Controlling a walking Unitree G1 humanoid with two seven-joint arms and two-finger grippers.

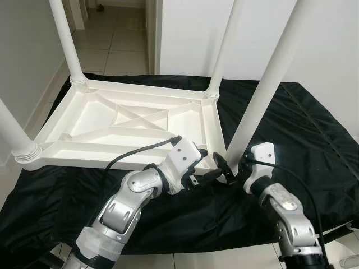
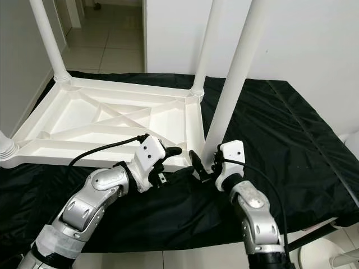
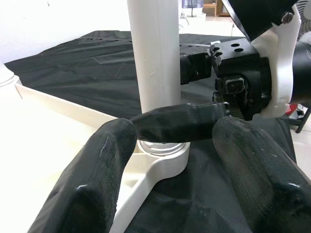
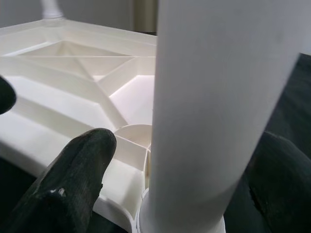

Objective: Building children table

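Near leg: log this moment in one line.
near leg upright in tabletop corner | right gripper around its base | left gripper open beside

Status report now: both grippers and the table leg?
Right gripper around the near leg at its base. Left gripper open beside it. Upturned table on black cloth. Nothing blocking.

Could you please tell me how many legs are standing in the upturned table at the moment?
4: far left leg, far right leg, near left leg at the picture's edge, and near right leg, with the right gripper around its base.
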